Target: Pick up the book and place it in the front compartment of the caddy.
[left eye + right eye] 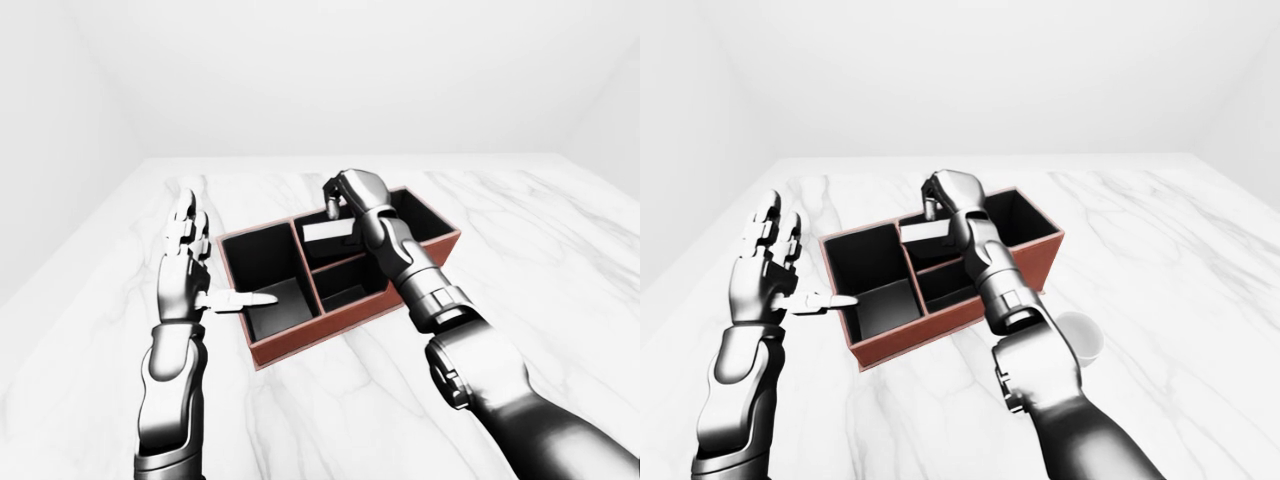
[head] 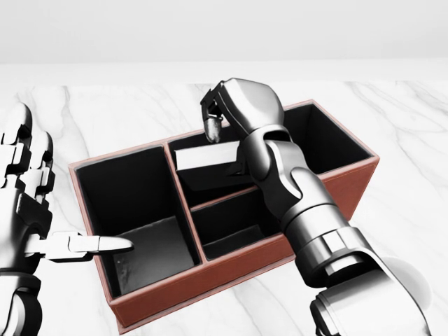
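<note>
A red-brown caddy [image 2: 318, 199] with black insides stands on a white marble worktop [image 2: 413, 126], set at a slant to its edges. In the head view it has a large bay at the left, two smaller bays one above the other in the middle, and another bay at the right, mostly hidden by the right arm.

The right hand [image 2: 224, 115] reaches over the caddy from the bottom right of the head view, bent down at the wrist. The book [image 2: 206, 159], a pale flat slab, lies roughly level in the mouth of the upper middle bay, just below the hand. One fingertip points down at its top edge, and the rest of the hand sits against its right end. Whether the fingers close round the book or only rest on it, I cannot tell.

The left hand [image 2: 31, 210] is off the caddy's left end, fingers spread upward and released, holding nothing; its thumb points level over the caddy's left wall.

In the right-eye view a white cup [image 1: 1080, 340] stands on the worktop beside the caddy's lower right corner.
</note>
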Robot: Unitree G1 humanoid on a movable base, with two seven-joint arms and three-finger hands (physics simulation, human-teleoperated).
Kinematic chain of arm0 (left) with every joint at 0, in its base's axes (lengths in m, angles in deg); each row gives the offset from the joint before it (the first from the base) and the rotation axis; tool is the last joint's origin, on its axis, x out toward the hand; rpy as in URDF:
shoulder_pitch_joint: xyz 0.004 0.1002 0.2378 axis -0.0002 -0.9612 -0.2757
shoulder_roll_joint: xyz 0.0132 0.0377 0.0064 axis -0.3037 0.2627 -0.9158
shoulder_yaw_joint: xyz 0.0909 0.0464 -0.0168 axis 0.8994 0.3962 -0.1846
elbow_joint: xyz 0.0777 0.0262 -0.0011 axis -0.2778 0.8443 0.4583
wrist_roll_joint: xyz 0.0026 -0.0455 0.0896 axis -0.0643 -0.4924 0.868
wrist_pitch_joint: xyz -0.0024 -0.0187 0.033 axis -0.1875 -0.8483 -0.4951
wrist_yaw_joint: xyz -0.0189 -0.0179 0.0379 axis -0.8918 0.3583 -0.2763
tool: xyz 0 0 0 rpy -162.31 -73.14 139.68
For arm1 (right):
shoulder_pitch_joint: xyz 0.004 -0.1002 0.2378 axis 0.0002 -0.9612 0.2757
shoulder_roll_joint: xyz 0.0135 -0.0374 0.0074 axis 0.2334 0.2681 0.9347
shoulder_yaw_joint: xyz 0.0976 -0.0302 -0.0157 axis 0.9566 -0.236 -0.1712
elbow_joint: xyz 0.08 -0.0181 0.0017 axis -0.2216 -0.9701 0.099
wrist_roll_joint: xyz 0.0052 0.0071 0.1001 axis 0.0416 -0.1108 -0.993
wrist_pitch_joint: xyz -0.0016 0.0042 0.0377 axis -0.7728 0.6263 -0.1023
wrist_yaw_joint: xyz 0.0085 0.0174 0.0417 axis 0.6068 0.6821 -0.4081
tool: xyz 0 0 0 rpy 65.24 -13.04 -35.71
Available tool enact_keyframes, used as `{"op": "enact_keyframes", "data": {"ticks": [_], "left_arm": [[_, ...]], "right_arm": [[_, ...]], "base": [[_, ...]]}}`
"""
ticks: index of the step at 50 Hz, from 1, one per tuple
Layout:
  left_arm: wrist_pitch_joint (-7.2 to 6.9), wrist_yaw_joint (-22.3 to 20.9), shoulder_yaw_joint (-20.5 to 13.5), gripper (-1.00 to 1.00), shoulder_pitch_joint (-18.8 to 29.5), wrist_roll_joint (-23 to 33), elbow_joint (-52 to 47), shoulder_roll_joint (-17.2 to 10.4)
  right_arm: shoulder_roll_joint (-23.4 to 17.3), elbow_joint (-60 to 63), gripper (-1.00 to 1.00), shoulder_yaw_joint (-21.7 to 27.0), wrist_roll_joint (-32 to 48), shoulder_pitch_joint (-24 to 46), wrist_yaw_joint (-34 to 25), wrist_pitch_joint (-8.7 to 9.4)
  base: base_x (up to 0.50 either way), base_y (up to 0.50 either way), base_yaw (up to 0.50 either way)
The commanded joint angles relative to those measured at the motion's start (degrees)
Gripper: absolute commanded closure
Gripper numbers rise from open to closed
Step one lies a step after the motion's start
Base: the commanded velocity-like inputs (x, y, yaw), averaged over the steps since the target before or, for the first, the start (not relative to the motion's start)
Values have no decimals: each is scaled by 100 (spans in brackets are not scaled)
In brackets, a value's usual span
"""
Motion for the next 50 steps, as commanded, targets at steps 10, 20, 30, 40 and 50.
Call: {"op": "enact_keyframes", "data": {"ticks": [10, 20, 30, 40, 50], "left_arm": [[0, 17, -49, -100, 47, -51, -22, -31], [0, 24, -50, -100, 42, -54, -36, -36], [0, 20, -35, -100, 28, -40, -17, -28], [0, 20, -33, -100, 25, -37, -45, -28], [0, 21, -45, -100, 41, -43, -2, -31]], "right_arm": [[68, -32, 100, 115, -73, 194, 155, 0], [55, -194, 100, 96, 23, 267, 370, 0], [29, -347, 100, 78, 143, 286, 656, 0], [-7, -520, 100, 60, 293, 305, 953, 0], [16, -609, 100, 57, 355, 331, 1128, 0]], "base": [[0, 0, 0], [0, 0, 0], [0, 0, 0], [0, 0, 0], [0, 0, 0]]}}
